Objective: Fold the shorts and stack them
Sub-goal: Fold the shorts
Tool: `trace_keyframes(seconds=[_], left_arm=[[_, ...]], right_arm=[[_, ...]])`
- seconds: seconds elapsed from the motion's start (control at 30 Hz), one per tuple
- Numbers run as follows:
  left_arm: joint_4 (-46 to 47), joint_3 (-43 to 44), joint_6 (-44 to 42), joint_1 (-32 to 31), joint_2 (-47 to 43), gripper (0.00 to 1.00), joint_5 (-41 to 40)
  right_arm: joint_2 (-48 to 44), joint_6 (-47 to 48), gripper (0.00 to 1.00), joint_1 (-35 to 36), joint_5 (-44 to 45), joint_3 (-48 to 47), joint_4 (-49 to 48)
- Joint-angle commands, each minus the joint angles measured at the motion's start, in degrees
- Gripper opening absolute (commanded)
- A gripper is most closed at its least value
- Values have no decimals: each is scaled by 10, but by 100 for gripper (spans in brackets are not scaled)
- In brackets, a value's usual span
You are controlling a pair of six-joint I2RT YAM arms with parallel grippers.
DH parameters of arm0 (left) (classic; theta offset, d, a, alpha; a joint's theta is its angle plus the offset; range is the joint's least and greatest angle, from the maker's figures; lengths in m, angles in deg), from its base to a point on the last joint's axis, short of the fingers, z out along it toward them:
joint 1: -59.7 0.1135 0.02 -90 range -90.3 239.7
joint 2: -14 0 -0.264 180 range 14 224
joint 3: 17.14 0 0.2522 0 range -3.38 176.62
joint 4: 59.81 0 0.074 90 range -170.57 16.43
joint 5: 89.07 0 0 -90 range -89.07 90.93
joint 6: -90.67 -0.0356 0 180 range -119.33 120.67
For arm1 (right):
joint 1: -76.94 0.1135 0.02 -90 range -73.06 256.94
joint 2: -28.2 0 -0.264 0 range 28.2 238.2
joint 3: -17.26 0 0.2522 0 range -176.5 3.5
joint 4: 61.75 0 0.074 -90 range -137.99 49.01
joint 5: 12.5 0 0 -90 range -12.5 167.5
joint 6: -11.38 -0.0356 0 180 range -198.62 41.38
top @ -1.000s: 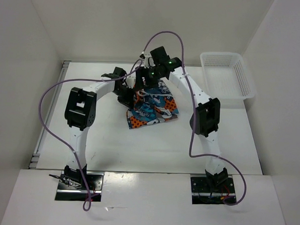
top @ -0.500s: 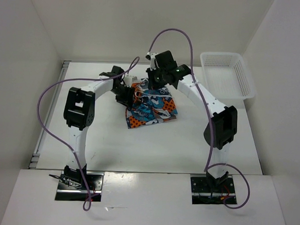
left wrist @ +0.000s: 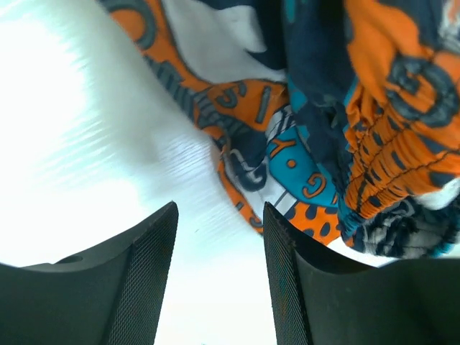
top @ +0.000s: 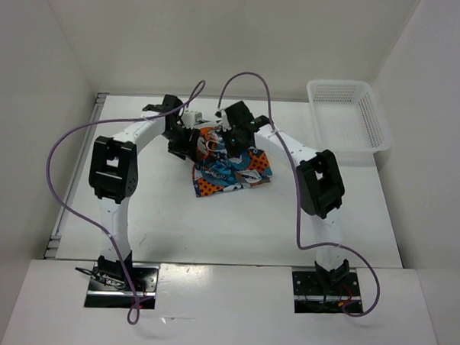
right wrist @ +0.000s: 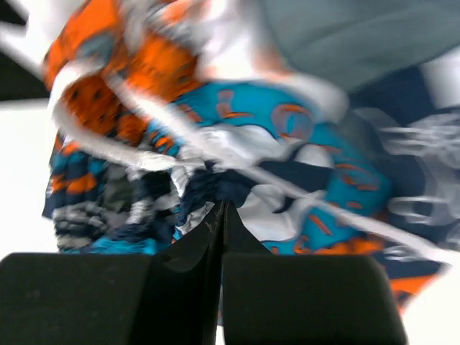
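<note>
The shorts (top: 232, 166) lie bunched and partly folded on the white table, in a teal, orange, white and black print. My left gripper (top: 188, 142) is at their back left edge. In the left wrist view it (left wrist: 219, 277) stands open over bare table, with the shorts (left wrist: 359, 122) just ahead and to the right. My right gripper (top: 235, 142) is down on the back of the pile. The right wrist view shows it (right wrist: 221, 208) shut, tips together against a dark fold of the shorts (right wrist: 287, 136), with no cloth seen between the fingers.
A white mesh basket (top: 374, 115) stands at the back right of the table. White walls close in the left, back and right sides. Purple cables loop above both arms.
The right gripper shut and came down from above the back edge onto the shorts. The left gripper opened and drew slightly back to the left of the cloth.
</note>
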Motion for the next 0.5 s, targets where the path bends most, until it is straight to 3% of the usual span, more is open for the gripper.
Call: trace_keyframes(seconds=[0.0,0.2,0.3,0.47], left_arm=[[-22,41,-2,15,-30,59,-23],[-63,156,-2,30,-26,60,-6],[-82,219,-2,24,-1,60,17],[-82,231,-2,-4,29,61,87]], right_arm=[[-35,37,0,49,-52,61,-34],[-31,4,0,71,-45,124,-97],[3,-1,0,72,-19,89,-102],[11,18,0,72,1,41,-108]])
